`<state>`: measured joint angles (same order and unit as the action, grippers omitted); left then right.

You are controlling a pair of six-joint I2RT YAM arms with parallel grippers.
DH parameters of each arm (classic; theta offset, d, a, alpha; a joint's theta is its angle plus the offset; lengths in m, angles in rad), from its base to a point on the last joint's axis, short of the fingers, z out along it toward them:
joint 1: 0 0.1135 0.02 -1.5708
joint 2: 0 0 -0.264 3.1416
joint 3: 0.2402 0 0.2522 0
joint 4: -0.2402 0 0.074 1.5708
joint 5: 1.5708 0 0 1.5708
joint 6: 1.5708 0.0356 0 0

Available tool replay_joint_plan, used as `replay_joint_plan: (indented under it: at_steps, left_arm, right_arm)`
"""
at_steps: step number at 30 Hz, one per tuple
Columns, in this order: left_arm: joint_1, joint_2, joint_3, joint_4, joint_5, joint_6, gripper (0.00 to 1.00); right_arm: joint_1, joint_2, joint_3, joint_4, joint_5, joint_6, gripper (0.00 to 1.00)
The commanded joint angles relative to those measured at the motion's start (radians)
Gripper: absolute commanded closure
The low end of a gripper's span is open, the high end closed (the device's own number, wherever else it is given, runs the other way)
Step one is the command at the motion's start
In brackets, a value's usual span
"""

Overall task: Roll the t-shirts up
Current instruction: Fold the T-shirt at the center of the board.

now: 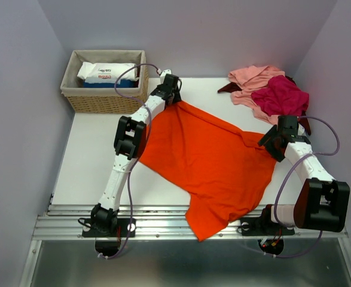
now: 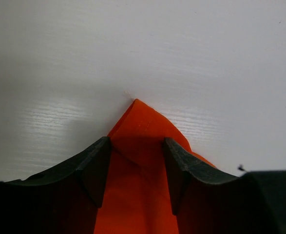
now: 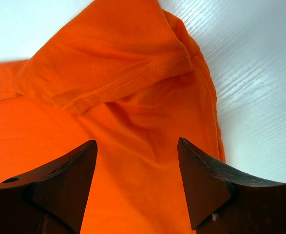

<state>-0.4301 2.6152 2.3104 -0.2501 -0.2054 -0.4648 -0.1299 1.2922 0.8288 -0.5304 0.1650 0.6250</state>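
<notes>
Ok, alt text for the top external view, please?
An orange-red t-shirt lies spread across a white table, one end hanging over the near edge. The left gripper is at its far corner, the right gripper at its right side. Pink and magenta shirts are heaped far right; a wicker basket sits far left.

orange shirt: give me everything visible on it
Bright orange-red t-shirt, soft cloth, spread mostly flat and skewed across the white table, lightly wrinkled. Its near end overhangs the front edge. A stitched sleeve hem is folded over at the right, under the open right gripper. Its far corner peaks between the open fingers of the left gripper.
</notes>
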Motion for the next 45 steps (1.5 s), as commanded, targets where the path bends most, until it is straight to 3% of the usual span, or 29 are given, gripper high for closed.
replay_joint_plan:
  at_steps: [1,7,8,10,14,22,36,45]
  left_arm:
    - [0.004,-0.038,0.009,0.038,0.008,-0.002,0.46]
    - [0.004,-0.049,0.015,0.037,0.009,0.011,0.74]
    - [0.005,-0.053,0.018,0.037,0.008,0.014,0.86]
    - [0.004,-0.061,0.026,0.029,0.003,0.017,1.0]
    - [0.005,-0.132,-0.002,0.04,-0.018,0.023,1.0]
    - [0.014,-0.173,0.021,0.045,0.024,0.034,1.0]
    - [0.014,-0.155,0.034,0.055,0.083,0.048,1.0]
    - [0.016,-0.147,0.029,0.057,0.084,0.057,1.0]
  right_arm:
    - [-0.002,-0.007,0.027,0.032,-0.005,-0.008,0.28]
    - [-0.002,-0.013,0.023,0.03,0.002,-0.005,0.28]
    - [-0.002,-0.013,0.023,0.027,0.011,-0.001,0.28]
    - [-0.002,-0.011,0.017,0.023,0.027,0.008,0.27]
    - [-0.023,-0.001,-0.003,0.003,0.065,0.065,0.28]
    - [-0.18,0.061,0.009,0.053,-0.045,0.028,0.36]
    - [-0.18,0.243,0.127,0.135,-0.032,0.024,0.57]
    - [-0.18,0.308,0.147,0.153,0.021,0.004,0.58]
